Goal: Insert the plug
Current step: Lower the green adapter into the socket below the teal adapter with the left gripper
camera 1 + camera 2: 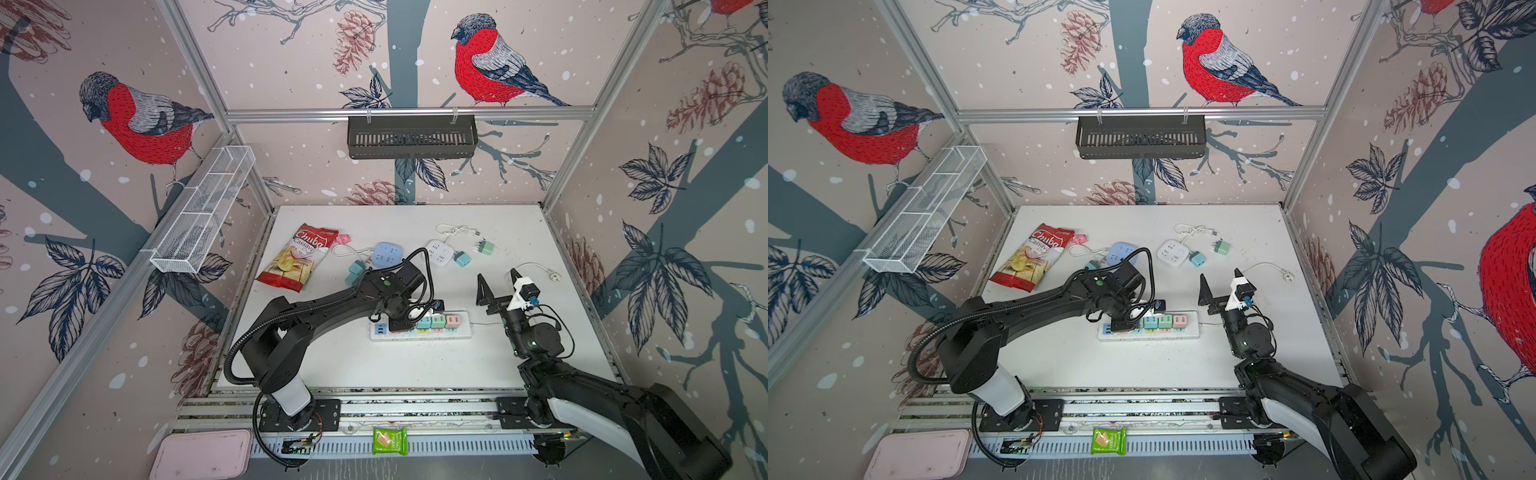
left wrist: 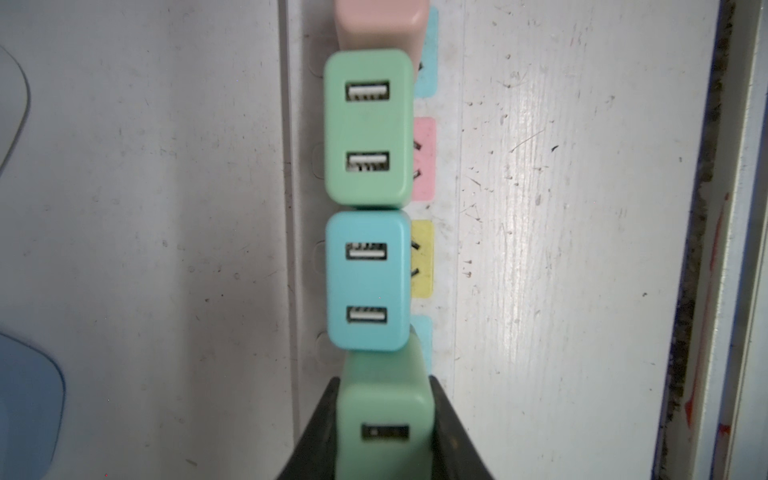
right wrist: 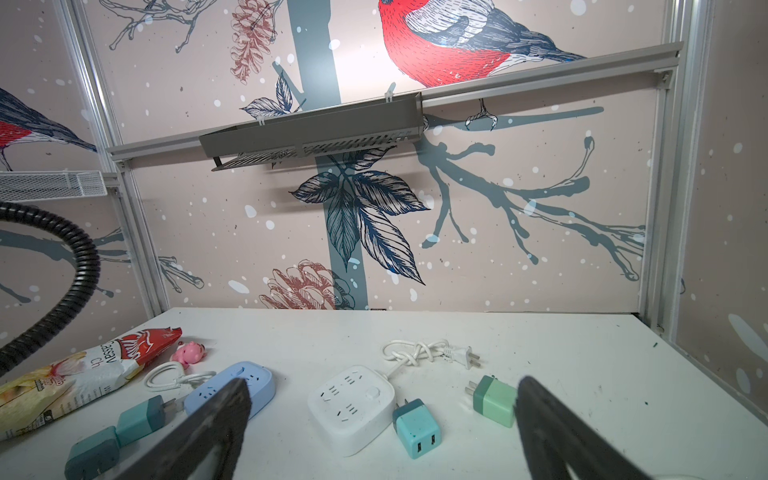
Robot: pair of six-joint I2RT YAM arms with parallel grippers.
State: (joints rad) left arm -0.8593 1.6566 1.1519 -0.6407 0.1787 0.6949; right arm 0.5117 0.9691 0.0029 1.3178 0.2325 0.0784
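Observation:
A white power strip (image 1: 459, 332) (image 1: 1183, 332) (image 2: 446, 104) lies mid-table with a teal plug (image 2: 365, 278), a green plug (image 2: 368, 124) and a pink plug (image 2: 380, 25) standing in it in a row. My left gripper (image 1: 401, 322) (image 1: 1125, 322) (image 2: 384, 399) is shut on another green plug (image 2: 384, 419), which sits right beside the teal one over the strip. Its prongs are hidden. My right gripper (image 1: 497, 275) (image 1: 1220, 275) (image 3: 382, 382) hangs open and empty above the table, right of the strip.
Behind the strip lie a chips bag (image 1: 297, 259), a blue socket cube (image 1: 385, 254), a white socket cube (image 1: 438, 251) with a knotted cord, loose teal (image 1: 462, 258) and green (image 1: 484, 248) chargers and a pink toy (image 1: 344, 239). A black shelf (image 1: 411, 137) hangs on the back wall.

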